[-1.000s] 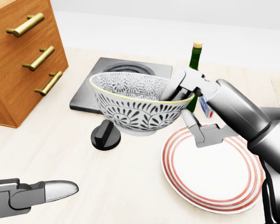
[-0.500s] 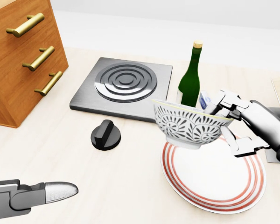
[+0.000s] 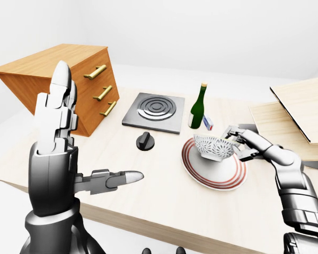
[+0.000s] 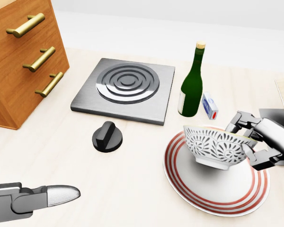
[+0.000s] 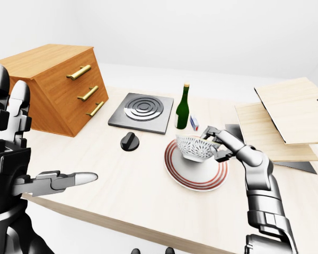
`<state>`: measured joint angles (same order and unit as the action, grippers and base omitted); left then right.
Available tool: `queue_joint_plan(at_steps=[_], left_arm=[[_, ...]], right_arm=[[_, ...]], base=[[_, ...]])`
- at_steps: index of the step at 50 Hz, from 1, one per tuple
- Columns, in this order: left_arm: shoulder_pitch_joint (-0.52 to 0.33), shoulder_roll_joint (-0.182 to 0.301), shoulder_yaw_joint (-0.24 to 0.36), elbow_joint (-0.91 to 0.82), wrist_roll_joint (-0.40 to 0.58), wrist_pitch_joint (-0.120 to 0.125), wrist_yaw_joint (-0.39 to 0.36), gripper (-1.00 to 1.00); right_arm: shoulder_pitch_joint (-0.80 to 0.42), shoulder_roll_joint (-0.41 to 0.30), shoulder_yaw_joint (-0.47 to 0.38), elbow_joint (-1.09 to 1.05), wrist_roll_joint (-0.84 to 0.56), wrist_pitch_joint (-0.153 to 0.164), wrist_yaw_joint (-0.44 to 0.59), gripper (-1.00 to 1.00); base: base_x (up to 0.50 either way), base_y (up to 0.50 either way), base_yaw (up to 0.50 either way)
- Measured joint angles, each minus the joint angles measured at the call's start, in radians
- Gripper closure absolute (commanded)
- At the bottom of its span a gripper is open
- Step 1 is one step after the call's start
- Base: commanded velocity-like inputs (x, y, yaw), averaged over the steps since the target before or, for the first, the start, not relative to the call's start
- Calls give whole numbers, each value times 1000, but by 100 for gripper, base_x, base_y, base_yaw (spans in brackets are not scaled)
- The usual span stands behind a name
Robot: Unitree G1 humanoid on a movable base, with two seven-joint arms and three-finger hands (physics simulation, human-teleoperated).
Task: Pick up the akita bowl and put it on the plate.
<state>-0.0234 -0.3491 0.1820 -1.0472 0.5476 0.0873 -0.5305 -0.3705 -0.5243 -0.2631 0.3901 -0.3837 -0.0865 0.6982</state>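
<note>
bowl: akita bowl point(image 4: 218, 146), black-and-white pattern, sits over the plate's upper middle, tilted steeply; base looks down on the plate, contact not certain
plate: white plate point(image 4: 213, 196) with red rings, on the table point(image 4: 109, 189), right of the knob
right hand: right hand point(image 4: 256, 142) clamped on the bowl's right rim, fingers over and under the edge
left hand: left hand point(image 3: 61, 137) raised at left, fingers straight and together, holding nothing
bottle: green bottle point(image 4: 191, 85) upright just above the plate
box: small box point(image 4: 209, 105) beside the bottle
stove: burner plate point(image 4: 124, 89), black knob point(image 4: 106, 137) below it
drawers: wooden drawer unit point(image 4: 19, 56), head view's top left
</note>
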Motion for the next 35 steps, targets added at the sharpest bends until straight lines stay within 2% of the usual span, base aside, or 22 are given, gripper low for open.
queue_joint_plan(at_steps=[5,6,7,21,35], left_arm=[[-1,0,-2,0,3,0,-1,-94],[-1,0,-2,0,3,0,-2,-93],[-1,0,-2,0,4,0,-2,-94],[0,0,-7,0,10,0,-8,-93],[-2,0,-7,0,9,0,-2,-93]], right_arm=[[-31,-15,9,59,-13,-1,0,100],[-32,-17,10,63,-10,-1,0,-51],[-35,-19,7,62,-4,-1,0,-100],[-73,-35,-6,0,49,-1,0,-100],[-282,-79,-5,-113,181,-1,0,-100]], base=[[0,0,0],[0,0,0],[0,0,0],[0,0,0],[0,0,0]])
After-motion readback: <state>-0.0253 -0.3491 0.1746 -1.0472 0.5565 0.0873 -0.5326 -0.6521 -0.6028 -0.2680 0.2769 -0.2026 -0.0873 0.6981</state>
